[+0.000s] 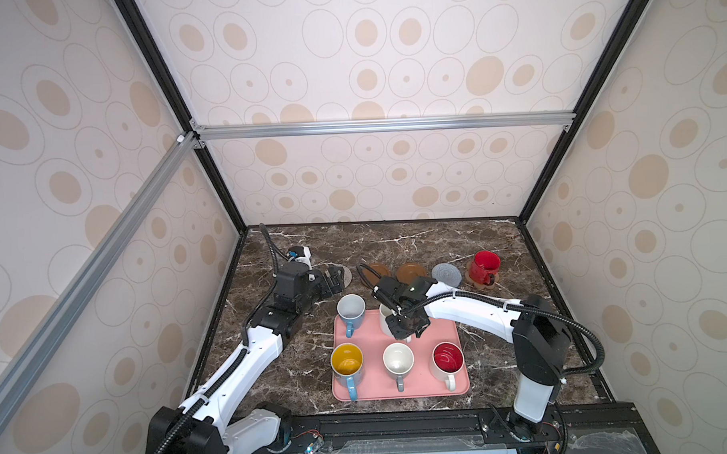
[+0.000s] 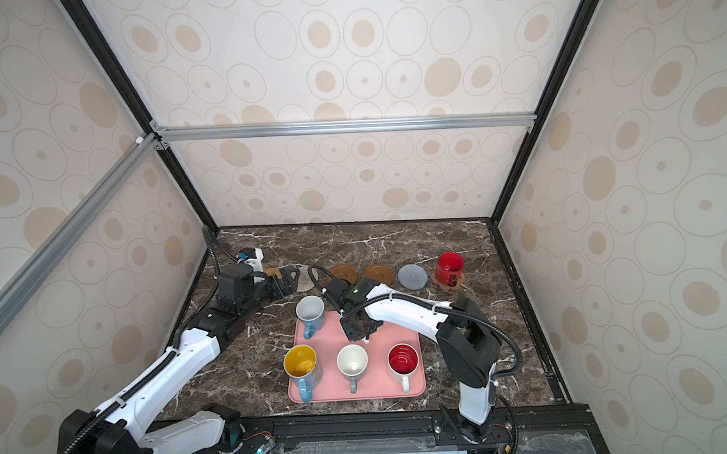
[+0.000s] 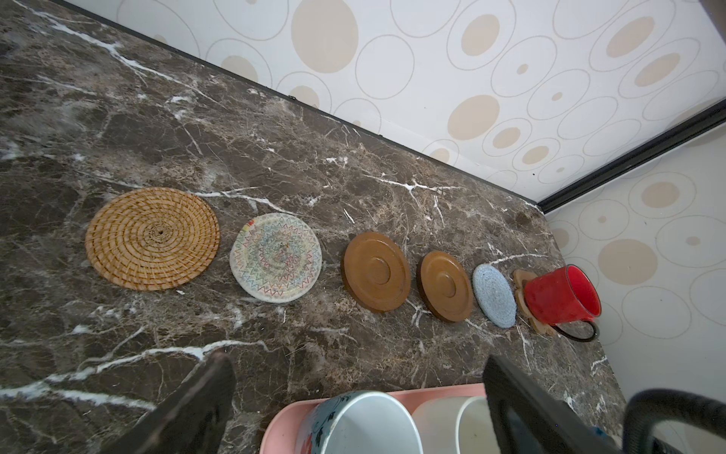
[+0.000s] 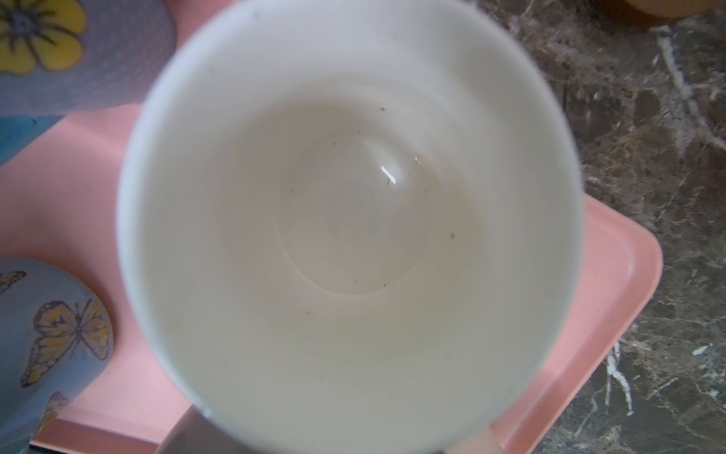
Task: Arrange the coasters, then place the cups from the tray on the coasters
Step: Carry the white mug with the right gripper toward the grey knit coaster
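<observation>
Right wrist view is showing the white mug [image 4: 353, 236] from straight above, its bowl filling most of the picture. The right tool [image 1: 405, 326] is clenching on this mug at its handle side, though the grip itself is hiding from every camera. Under the tool the tray [image 1: 372, 336] is lying on the table [image 1: 437, 242]; whether the mug is resting on it or hanging just clear I cannot tell. Just beside the tool, toward the left arm, the light blue mug [image 1: 351, 311] is standing on the tray's far corner. Behind the tool, toward the robot's base, three more mugs are standing in a row on the tray: the yellow-lined mug [image 1: 347, 363], the grey mug [image 1: 398, 362] and the red-lined mug [image 1: 447, 360].

The left tool [image 1: 335, 281] is hanging released, jaws spread wide, low over the table. Ahead of it, in the left wrist view, six mats are lying in one line. Nearest the tool are the rattan mat [image 3: 152, 238] and the cream mat [image 3: 275, 257], then a brown disc [image 3: 376, 271] and a second disc [image 3: 446, 286], then the grey-blue mat [image 3: 494, 295]. Farthest is the paw mat [image 3: 524, 283], with the red mug [image 3: 561, 295] standing on it.
</observation>
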`<state>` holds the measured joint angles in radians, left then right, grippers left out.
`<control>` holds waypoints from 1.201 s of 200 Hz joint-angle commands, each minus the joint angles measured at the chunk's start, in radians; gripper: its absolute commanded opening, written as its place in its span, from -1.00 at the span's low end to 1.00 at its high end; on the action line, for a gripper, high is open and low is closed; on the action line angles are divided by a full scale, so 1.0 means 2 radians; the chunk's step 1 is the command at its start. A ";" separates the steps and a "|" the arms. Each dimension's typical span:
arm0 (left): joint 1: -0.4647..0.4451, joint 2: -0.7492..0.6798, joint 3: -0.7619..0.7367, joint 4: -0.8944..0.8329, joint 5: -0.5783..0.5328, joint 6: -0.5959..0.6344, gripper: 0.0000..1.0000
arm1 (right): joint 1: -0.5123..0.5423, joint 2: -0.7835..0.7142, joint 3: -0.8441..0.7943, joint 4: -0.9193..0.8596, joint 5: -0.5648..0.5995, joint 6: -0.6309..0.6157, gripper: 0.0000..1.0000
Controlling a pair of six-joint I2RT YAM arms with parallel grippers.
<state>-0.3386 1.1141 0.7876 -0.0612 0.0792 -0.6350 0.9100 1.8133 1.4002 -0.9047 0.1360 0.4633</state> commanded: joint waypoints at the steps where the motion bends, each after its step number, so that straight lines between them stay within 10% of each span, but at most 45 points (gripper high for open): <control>1: -0.002 -0.009 -0.002 0.005 -0.007 -0.007 1.00 | 0.003 -0.026 0.011 -0.004 0.021 -0.001 -0.74; 240: -0.002 0.004 0.009 0.007 -0.002 -0.008 1.00 | -0.057 -0.077 -0.018 0.015 0.046 -0.014 -0.75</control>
<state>-0.3386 1.1278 0.7876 -0.0612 0.0803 -0.6399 0.8177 1.7195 1.3735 -0.8989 0.1856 0.4366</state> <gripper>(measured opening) 0.998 0.185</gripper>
